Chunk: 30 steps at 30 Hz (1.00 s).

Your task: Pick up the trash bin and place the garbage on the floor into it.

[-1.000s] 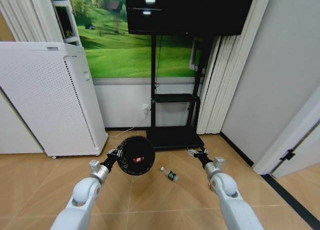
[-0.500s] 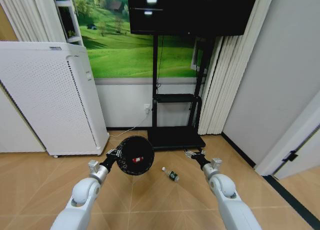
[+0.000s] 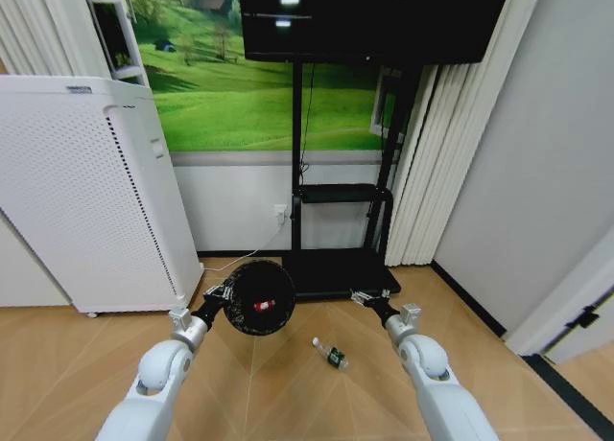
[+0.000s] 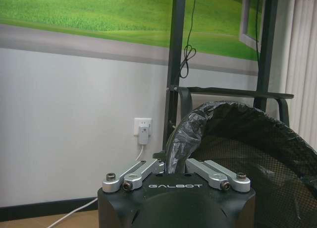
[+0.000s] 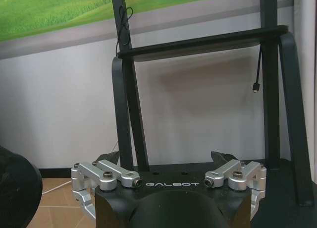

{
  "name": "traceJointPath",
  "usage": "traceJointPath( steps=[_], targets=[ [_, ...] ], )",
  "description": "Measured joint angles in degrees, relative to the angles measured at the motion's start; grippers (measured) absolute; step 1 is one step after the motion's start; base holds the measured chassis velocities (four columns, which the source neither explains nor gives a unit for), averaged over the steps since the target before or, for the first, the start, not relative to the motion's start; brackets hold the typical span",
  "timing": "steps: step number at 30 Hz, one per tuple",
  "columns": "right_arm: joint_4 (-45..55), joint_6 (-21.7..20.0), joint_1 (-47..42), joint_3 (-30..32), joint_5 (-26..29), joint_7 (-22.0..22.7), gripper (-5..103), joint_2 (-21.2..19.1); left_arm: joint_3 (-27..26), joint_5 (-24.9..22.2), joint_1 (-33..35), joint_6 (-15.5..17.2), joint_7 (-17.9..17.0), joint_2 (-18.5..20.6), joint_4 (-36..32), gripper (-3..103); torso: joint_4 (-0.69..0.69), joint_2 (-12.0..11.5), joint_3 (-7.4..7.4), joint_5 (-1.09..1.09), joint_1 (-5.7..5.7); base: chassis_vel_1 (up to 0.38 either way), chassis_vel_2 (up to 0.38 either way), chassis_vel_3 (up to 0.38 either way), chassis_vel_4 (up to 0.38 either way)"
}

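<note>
Nearest the robot, the clear bottle [image 3: 330, 356] lies on the parquet floor [image 3: 288, 393] between the two arms. Just beyond it, the left gripper [image 3: 224, 295] pinches the lined rim of the trash bin [image 3: 260, 298], held tilted off the floor with a red-and-white piece [image 3: 263, 307] inside; its base is hidden. The right gripper [image 3: 364, 299] hangs spread wide, empty. Behind stand the TV stand [image 3: 336, 268] and white appliance [image 3: 86, 201], cut off at the left edge.

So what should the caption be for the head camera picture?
Left gripper holds the trash bin up, a bottle lies on the floor, right gripper open.
</note>
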Motion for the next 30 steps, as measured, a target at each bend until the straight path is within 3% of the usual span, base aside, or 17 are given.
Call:
traceJointPath(
  steps=[12, 15, 16, 18, 23, 25, 27, 30],
  targets=[
    [-0.49, -5.09, -0.52, 1.51, -1.14, -5.99, 100, -4.88, -0.59, -0.05, 0.23, 0.01, -0.07, -0.51, -0.6, 7, 0.0, 0.0, -0.01, 0.02, 0.0, -0.061, 0.056, 0.048, -0.046],
    [0.55, -8.03, -1.54, 1.23, -6.49, -11.63, 100, -9.68, -1.11, -0.05, 0.37, 0.01, 0.1, -0.59, -0.88, 7, 0.0, 0.0, -0.01, -0.02, -0.02, 0.024, -0.022, -0.033, 0.041],
    [0.55, -8.03, -1.54, 1.23, -6.49, -11.63, 100, -9.68, -1.11, -0.05, 0.37, 0.01, 0.1, -0.59, -0.88, 7, 0.0, 0.0, -0.01, -0.02, -0.02, 0.0, 0.0, 0.0, 0.0],
    [-0.15, -9.28, -2.75, -0.98, -11.01, -17.63, 100, -12.77, -1.57, 0.0, 0.37, 0.01, 0.23, -1.3, -1.09, 7, -0.02, 0.0, -0.01, -0.01, -0.02, 0.0, 0.0, 0.0, 0.0],
    [-2.76, -9.08, -2.97, -3.26, -14.06, -20.67, 100, -13.5, -1.65, 0.01, 0.35, 0.01, 0.22, -1.77, -1.49, 7, -0.02, 0.0, -0.01, 0.01, -0.01, 0.0, 0.0, 0.0, 0.0],
    [-6.5, -6.78, -2.37, -5.13, -15.97, -22.24, 100, -12.98, -1.57, 0.04, 0.32, 0.01, 0.13, -1.82, -1.76, 7, 0.0, 0.0, -0.01, 0.0, -0.02, 0.0, 0.0, 0.0, 0.0],
    [-11.07, -3.12, -2.07, -7.42, -17.86, -20.65, 100, -11.59, -0.95, 0.06, -0.15, 0.01, 0.08, -1.82, -1.81, 7, 0.02, 0.0, -0.01, 0.03, -0.02, 0.0, 0.0, 0.0, 0.0],
    [-14.68, -1.81, -2.39, -9.76, -18.29, -17.58, 100, -10.14, -0.73, 0.01, -0.23, 0.01, -0.08, -1.8, -2.07, 7, -0.03, 0.0, -0.01, -0.01, -0.01, 0.0, 0.0, 0.0, 0.0]
  ],
)
